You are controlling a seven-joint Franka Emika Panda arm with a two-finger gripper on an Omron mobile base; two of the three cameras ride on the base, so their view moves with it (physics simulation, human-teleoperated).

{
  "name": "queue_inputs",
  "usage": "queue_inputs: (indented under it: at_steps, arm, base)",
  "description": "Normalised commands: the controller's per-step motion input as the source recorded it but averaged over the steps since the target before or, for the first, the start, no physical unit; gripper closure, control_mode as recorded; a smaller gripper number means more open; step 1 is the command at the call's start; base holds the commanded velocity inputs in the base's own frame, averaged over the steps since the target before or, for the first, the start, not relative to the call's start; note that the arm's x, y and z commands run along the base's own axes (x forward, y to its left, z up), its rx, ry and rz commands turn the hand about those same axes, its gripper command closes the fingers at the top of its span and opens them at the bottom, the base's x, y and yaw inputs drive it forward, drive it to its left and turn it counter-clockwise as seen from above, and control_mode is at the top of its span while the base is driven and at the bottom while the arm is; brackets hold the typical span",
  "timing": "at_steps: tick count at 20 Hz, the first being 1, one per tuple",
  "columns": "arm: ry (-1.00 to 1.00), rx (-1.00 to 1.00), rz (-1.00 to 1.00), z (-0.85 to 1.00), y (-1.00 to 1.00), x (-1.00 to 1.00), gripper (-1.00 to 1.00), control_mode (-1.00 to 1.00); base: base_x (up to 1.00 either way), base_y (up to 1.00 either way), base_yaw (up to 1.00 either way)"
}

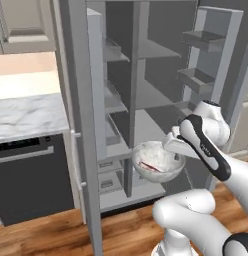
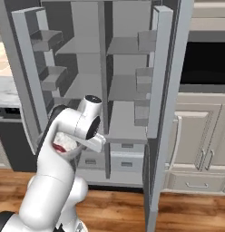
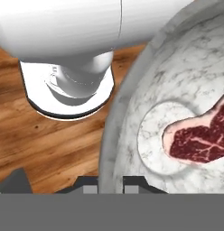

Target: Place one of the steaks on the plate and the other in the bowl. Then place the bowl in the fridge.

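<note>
bowl (image 1: 158,162) clamped at its rim by the gripper (image 3: 110,180), marbled steak (image 3: 202,137) sat inside, bowl held up in front of the open fridge (image 1: 141,75), wood floor (image 3: 55,144) seen below

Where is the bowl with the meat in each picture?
Left base view: the bowl is right of the middle, in front of the open fridge.
Right base view: low on the left, mostly behind the white arm.
Hand view: fills the right side.
Shared landmark: the fridge shelves.
</note>
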Motion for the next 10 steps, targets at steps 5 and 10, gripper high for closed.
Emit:
queue_inputs:
  at_steps: [5,10]
  arm:
    - [0.0,0.0,0.0,0.0,0.0,0.0,1.0,1.0]
    - [0.0,0.0,0.0,0.0,0.0,0.0,1.0,1.0]
  base:
    - [0.45,-0.52,0.2]
    - [0.28,-0.22,0.17]
